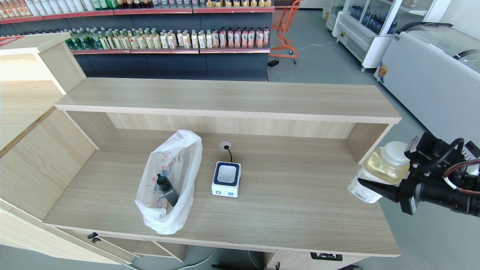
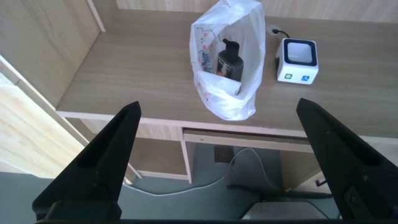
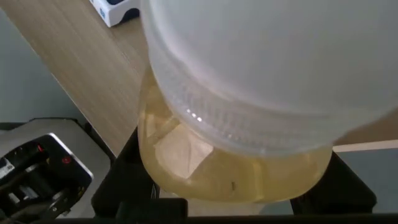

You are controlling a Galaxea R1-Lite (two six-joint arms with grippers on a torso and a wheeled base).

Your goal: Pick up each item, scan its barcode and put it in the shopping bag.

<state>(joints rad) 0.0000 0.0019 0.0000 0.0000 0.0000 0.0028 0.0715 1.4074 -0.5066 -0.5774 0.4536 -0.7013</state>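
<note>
My right gripper [image 1: 390,180] is shut on a clear bottle of pale yellow drink [image 1: 380,170] with a white cap and a barcode label, held off the counter's right end. The right wrist view looks down on that bottle [image 3: 236,162] and its cap [image 3: 267,56]. The white barcode scanner [image 1: 226,179] sits mid-counter; it also shows as the scanner [image 2: 298,60] in the left wrist view. A white shopping bag [image 1: 170,180] lies left of it, mouth open, with a dark bottle [image 1: 167,189] inside. My left gripper [image 2: 217,162] hangs open above and out in front of the counter's front edge.
The wooden counter [image 1: 292,210] has a raised back shelf [image 1: 225,97] and side walls. The scanner's cable runs to a grommet [image 1: 225,144] behind it. Store shelves of drinks, an orange cart [image 1: 287,30] and freezers [image 1: 431,67] stand beyond.
</note>
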